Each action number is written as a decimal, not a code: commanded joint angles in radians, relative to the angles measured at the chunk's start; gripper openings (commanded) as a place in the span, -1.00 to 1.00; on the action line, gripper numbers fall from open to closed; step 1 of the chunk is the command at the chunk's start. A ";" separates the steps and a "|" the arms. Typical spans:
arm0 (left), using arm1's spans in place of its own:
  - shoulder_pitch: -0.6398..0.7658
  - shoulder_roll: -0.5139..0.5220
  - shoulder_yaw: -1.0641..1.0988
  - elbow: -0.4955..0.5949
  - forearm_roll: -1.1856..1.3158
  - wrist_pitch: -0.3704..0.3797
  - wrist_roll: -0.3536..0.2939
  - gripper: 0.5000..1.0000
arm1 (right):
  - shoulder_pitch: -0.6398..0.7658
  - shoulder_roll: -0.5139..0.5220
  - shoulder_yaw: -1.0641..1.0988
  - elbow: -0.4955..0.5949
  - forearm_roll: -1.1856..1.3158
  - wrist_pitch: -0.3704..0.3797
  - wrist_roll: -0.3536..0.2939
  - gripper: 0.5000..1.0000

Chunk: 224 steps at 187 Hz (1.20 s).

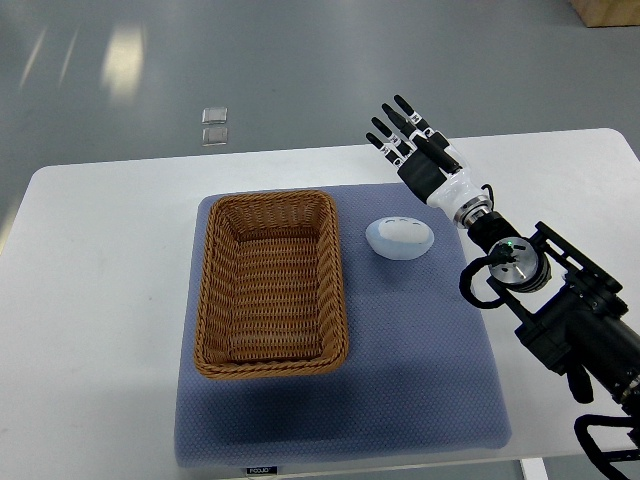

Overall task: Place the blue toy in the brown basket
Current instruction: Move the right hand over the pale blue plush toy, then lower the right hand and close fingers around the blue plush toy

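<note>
Blue toy [399, 238] lies on the blue mat [420, 380], just right of the brown basket [270, 283] — a narrow strip of mat between them. Right hand [415, 150] hovers beyond the toy near the mat's far edge, fingers spread, holding nothing. White table [100, 300] — bare margins left and right.

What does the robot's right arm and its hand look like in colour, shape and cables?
The right hand has slim black fingers with grey joints on a white wrist shell. Behind it, the right arm is black and blocky, with a round silver joint, a small green light and looping black cables.
</note>
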 commanded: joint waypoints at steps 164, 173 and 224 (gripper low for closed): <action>-0.003 0.000 0.005 -0.011 0.002 -0.012 0.000 1.00 | 0.584 -0.370 -0.810 0.022 -0.451 0.115 -0.115 0.64; -0.005 0.000 0.005 -0.010 0.002 -0.012 0.000 1.00 | 0.676 -0.390 -0.940 0.046 -0.467 0.127 -0.138 0.64; -0.006 0.000 0.005 -0.008 0.002 -0.013 0.000 1.00 | 0.966 -0.405 -1.293 0.212 -0.471 0.156 -0.304 0.64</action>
